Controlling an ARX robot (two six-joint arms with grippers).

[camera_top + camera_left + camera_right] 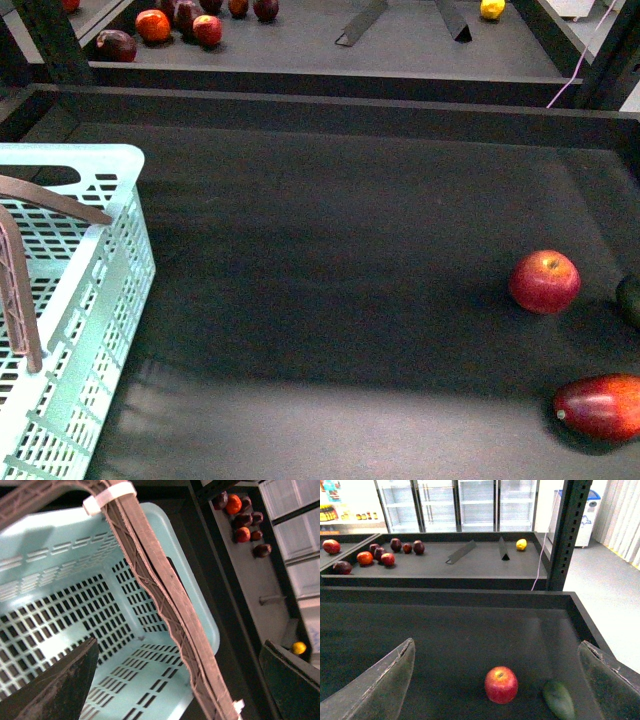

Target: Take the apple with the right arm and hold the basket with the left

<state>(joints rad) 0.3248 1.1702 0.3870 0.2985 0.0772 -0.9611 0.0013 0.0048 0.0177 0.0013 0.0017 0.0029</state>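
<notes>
The red apple (pixel 544 282) with a yellow patch at its stem sits on the dark tray floor at the right. In the right wrist view the apple (pixel 501 684) lies ahead of my open right gripper (pixel 502 700), between its fingers, untouched. The mint-blue basket (pixel 70 320) stands at the left edge with its mauve handle (pixel 50 200) raised. In the left wrist view my open left gripper (pixel 185 690) straddles the handle (pixel 165 605) above the basket's slotted floor (pixel 75 615), without gripping it. Neither arm shows in the front view.
A dark red mango-like fruit (pixel 602 405) lies at the front right. A dark green fruit (pixel 630 298) sits right of the apple, also in the right wrist view (pixel 559 699). The tray's back wall (pixel 320 108) rises behind; a farther shelf holds several fruits (pixel 152 25).
</notes>
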